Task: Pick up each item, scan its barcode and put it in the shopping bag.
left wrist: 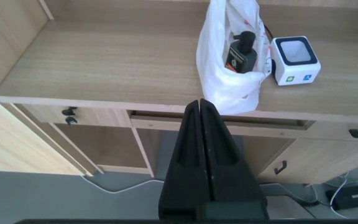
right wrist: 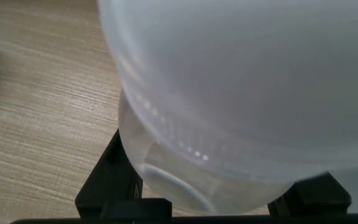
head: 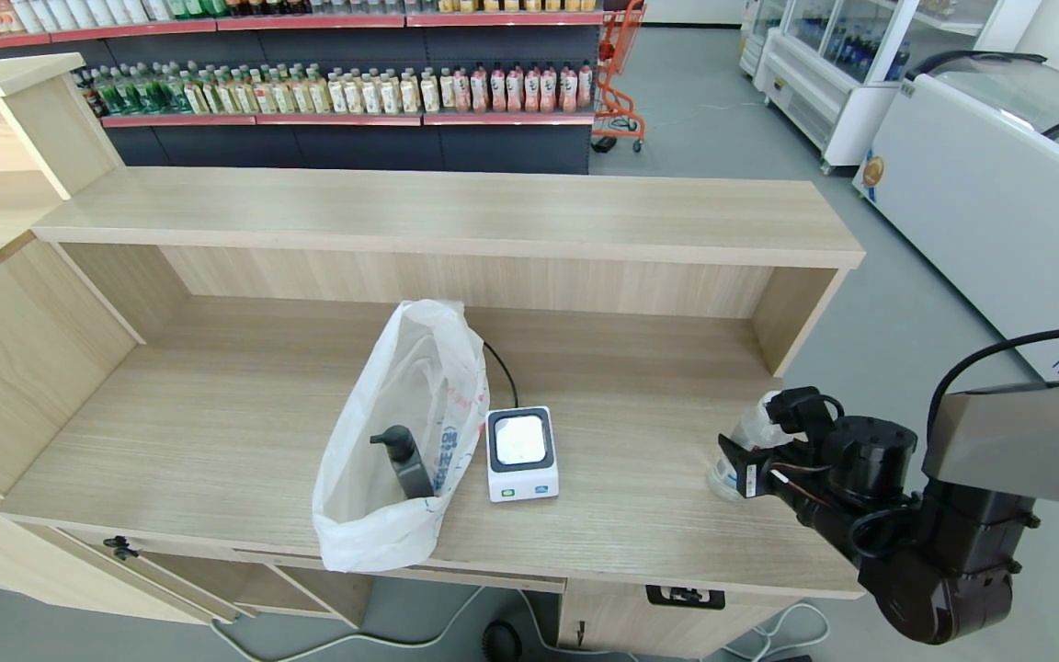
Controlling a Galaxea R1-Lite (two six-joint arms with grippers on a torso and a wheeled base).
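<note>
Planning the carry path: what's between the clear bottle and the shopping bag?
Only the scanner, right beside the shopping bag; from it to the clear bottle the counter is bare, as the head view shows.

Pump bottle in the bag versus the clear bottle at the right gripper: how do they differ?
The pump bottle is dark and opaque; the clear bottle is see-through. The pump bottle stands inside the shopping bag, untouched; the clear bottle is outside it at the right end of the counter, held in the right gripper. Both are bottles, on opposite sides of the scanner.
</note>
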